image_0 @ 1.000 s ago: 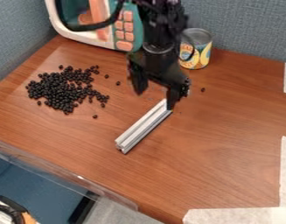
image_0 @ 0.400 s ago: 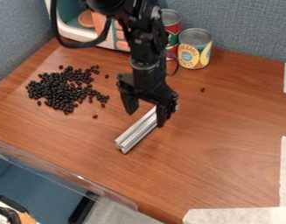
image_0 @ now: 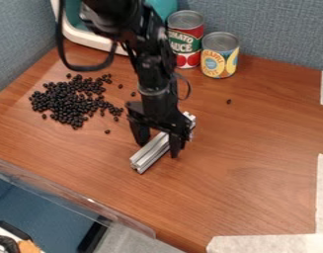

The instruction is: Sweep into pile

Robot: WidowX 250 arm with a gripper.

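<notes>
Black beads (image_0: 68, 103) lie mostly bunched, a few strays (image_0: 107, 131) unswept, as the gripper (image_0: 158, 150), fingers parted, straddles a metal bar (image_0: 147, 157).

PASS: tbl (image_0: 256, 173) front R | BLK: cans (image_0: 220, 62) back, bead pile (image_0: 70, 103) L, bar (image_0: 145, 158) by pincer (image_0: 158, 149)

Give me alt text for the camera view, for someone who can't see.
An open black robot claw hangs over a silver metal bar on a wooden table. Small black beads lie heaped at image left; a red can and a yellow can stand behind.
</notes>
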